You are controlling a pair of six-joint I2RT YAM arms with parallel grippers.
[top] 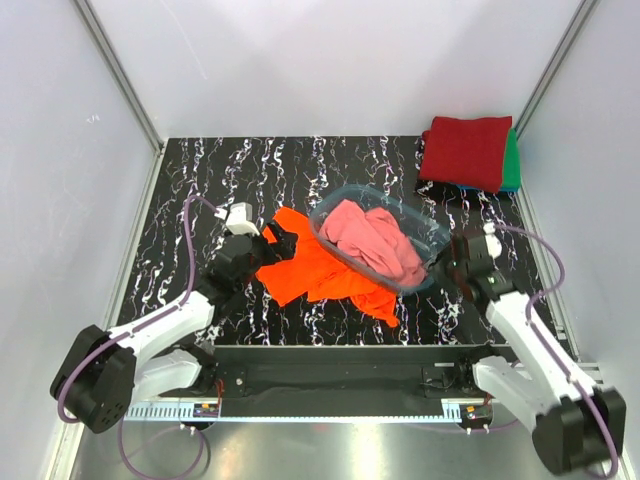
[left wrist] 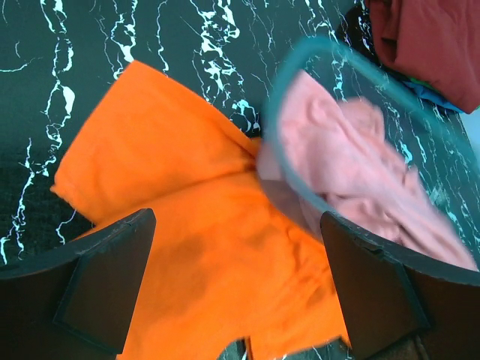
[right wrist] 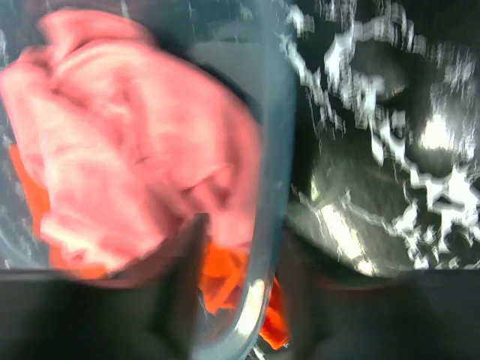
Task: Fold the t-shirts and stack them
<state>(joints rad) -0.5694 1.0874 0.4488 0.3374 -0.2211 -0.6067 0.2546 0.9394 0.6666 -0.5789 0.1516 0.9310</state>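
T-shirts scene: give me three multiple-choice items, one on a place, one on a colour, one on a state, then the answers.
1. The salmon-pink shirt lies: A on the floor; B in the tub; C over an arm.
2. The top shirt of the folded stack is: A green; B orange; C dark red.
3. The left hand is: A open over the orange shirt; B shut on it; C shut on the tub.
Answers: 1 B, it fills the tub. 2 C, dark red covers the green shirt. 3 A, its fingers stand apart with orange cloth beneath.
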